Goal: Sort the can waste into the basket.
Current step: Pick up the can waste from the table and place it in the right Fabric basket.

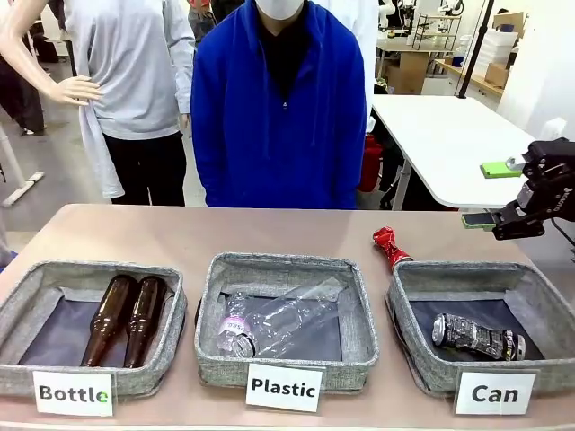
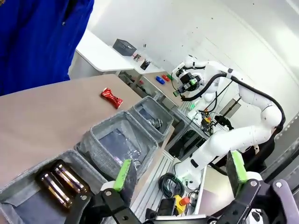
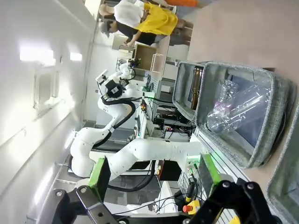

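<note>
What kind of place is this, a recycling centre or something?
Most likely a robotics lab, set up for a waste-sorting trial. The Bottle basket, Plastic basket and Can basket carry printed cards, a white robot arm stands beside coiled cabling, and a white worktable sits behind the person.

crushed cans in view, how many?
2. The silver-grey can lies inside the Can basket. The red can lies on the table just beyond that basket's far left corner, outside it. The basket's near wall hides a strip of its floor.
</note>
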`<action>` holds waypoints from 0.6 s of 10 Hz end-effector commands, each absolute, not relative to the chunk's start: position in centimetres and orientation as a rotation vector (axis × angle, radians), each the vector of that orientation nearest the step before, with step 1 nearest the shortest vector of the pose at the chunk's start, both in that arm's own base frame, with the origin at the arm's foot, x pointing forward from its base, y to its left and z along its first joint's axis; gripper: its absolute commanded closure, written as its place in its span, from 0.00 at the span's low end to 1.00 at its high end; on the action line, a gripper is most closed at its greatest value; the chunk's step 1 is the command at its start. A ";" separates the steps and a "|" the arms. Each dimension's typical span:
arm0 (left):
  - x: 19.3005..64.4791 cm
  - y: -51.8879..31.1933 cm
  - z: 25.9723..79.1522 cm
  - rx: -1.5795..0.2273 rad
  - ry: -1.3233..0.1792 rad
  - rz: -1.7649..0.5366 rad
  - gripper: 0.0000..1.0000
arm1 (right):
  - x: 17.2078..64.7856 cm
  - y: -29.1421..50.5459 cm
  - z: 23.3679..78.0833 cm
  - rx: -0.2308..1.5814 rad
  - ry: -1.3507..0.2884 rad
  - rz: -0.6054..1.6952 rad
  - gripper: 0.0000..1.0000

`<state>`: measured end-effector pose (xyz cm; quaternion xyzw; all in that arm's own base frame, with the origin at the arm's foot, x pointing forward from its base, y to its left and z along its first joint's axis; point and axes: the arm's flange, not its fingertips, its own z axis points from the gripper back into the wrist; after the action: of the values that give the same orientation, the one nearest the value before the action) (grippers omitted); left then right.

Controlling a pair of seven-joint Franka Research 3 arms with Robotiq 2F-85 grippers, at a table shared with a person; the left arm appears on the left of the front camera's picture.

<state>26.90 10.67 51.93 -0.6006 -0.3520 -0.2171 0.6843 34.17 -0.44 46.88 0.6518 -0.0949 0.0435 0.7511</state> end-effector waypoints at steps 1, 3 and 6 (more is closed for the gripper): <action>26.7 10.8 52.4 -1.369 -0.799 -0.481 0.00 | 34.3 -0.3 47.0 1.437 -0.209 0.099 0.00; 26.7 10.8 52.4 -1.369 -0.799 -0.481 0.00 | 34.3 -0.3 47.0 1.437 -0.209 0.099 0.00; 26.7 10.8 52.4 -1.369 -0.799 -0.481 0.00 | 34.2 -0.5 46.9 1.424 -0.207 0.095 0.00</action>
<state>26.74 10.82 51.96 -0.6019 -0.3525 -0.2165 0.6831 34.16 -0.46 46.87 0.6518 -0.0949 0.0434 0.7512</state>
